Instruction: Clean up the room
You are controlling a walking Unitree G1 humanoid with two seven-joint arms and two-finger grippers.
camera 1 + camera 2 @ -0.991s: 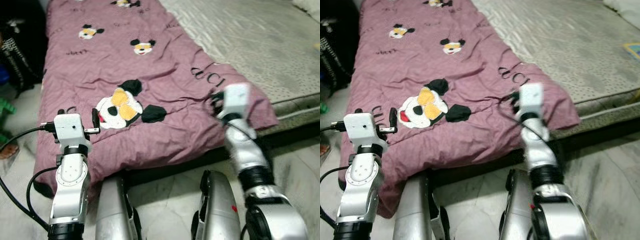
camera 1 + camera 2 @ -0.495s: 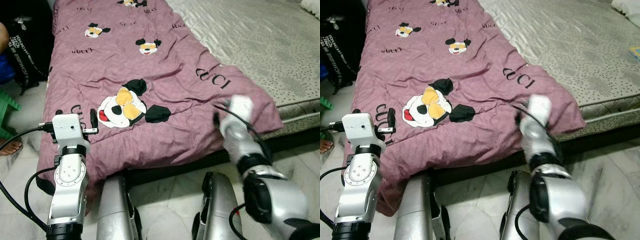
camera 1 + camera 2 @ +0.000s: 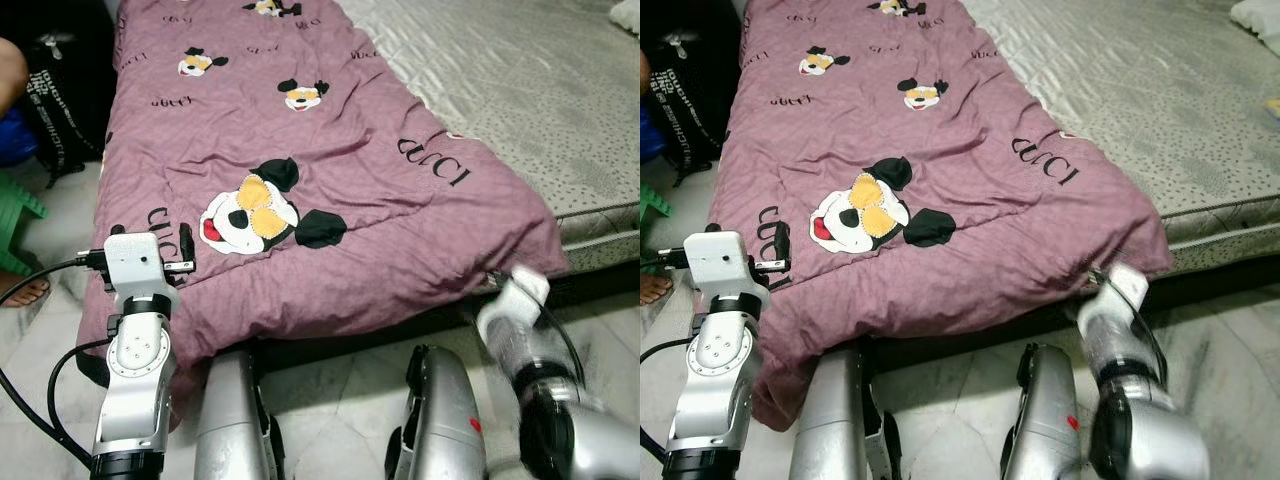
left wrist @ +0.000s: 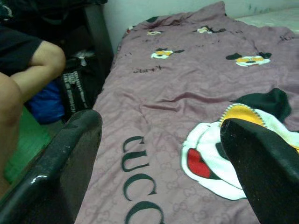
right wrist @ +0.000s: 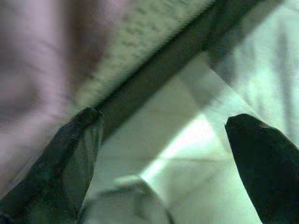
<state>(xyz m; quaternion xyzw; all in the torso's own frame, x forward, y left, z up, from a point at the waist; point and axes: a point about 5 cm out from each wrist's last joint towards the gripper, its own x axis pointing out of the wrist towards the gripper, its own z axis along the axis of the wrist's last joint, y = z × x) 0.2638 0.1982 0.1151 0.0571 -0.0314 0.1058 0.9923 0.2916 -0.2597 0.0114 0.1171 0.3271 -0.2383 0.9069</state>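
A mauve blanket (image 3: 300, 160) printed with cartoon mouse faces lies spread over the near side of a bed, its front edge draped over the side toward the tiled floor (image 3: 340, 390). Bare grey mattress (image 3: 520, 90) lies exposed at 2 o'clock of the blanket. The left claw (image 4: 159, 158) hovers at the blanket's 8 o'clock corner, fingers (image 4: 60, 168) spread wide apart, empty, aimed forward along the blanket, left of the large mouse face (image 3: 250, 215). The right claw (image 5: 163, 154) is low, off the blanket's 4 o'clock corner, beside the bed edge above the floor; its fingers stand apart, holding nothing, view blurred. A dark bag (image 3: 55, 100) and a person's bare foot (image 3: 20, 290) sit at 9 o'clock beside the bed.
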